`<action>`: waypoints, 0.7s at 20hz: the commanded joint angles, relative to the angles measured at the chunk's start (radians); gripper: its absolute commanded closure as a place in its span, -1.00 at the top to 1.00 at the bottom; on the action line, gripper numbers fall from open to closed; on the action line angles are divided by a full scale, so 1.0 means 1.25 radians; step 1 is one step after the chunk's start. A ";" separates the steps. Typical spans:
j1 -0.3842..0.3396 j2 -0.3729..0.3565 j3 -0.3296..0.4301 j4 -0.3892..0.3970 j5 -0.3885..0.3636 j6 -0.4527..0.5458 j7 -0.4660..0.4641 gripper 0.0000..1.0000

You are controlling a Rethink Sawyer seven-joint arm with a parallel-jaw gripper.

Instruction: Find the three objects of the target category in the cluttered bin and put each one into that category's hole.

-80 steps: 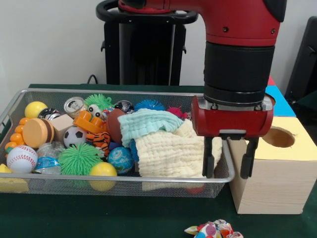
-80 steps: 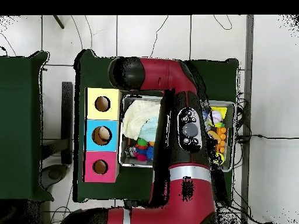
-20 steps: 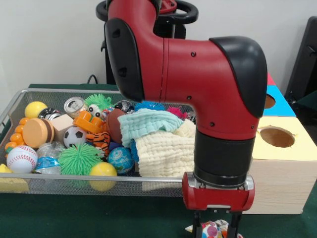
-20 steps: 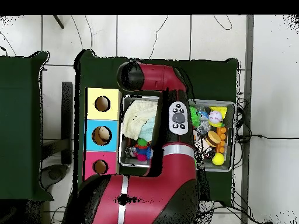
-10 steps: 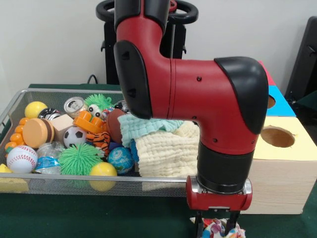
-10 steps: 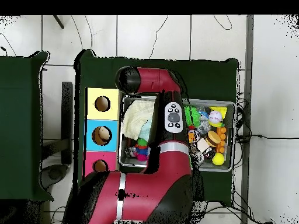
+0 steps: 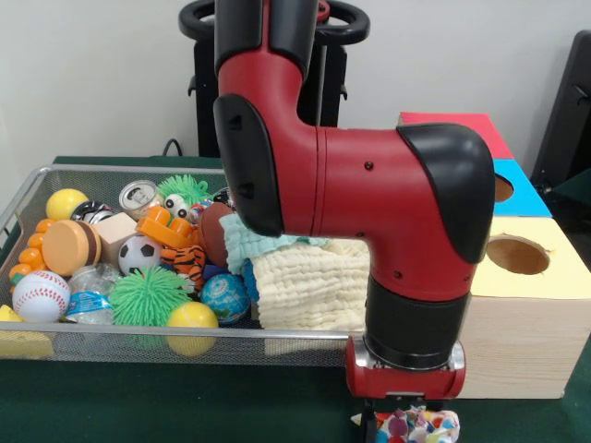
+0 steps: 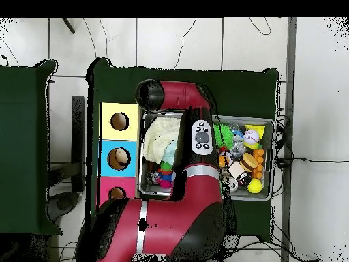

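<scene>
- The arm fills the middle of the front view, bent down over the near side of the table, and it blocks part of the bin behind it.
- The gripper is right at the bottom edge, cut off; only the tops of its dark fingers show, so I cannot tell how wide they stand.
- A bright patterned cloth lies on the table at the gripper, also cut off; whether it is gripped or just touched I cannot say.
- In the bin a cream cloth and a mint cloth pile up, half hidden by the arm.
- Left of them sit balls, a can and toys.
- The box stands right of the bin; its yellow hole shows whole, the blue hole only partly.
- From overhead the arm covers the gripper and the bin's middle.
</scene>
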 commanded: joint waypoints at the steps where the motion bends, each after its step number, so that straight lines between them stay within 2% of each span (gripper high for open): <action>1: 0.005 0.036 0.016 -0.005 0.000 0.089 0.070 1.00; 2: 0.005 0.036 0.016 -0.005 0.000 0.087 0.069 1.00; 3: 0.005 0.036 0.016 -0.005 0.000 0.085 0.069 -1.00; 14: 0.005 0.045 0.017 -0.027 0.001 0.098 0.059 -1.00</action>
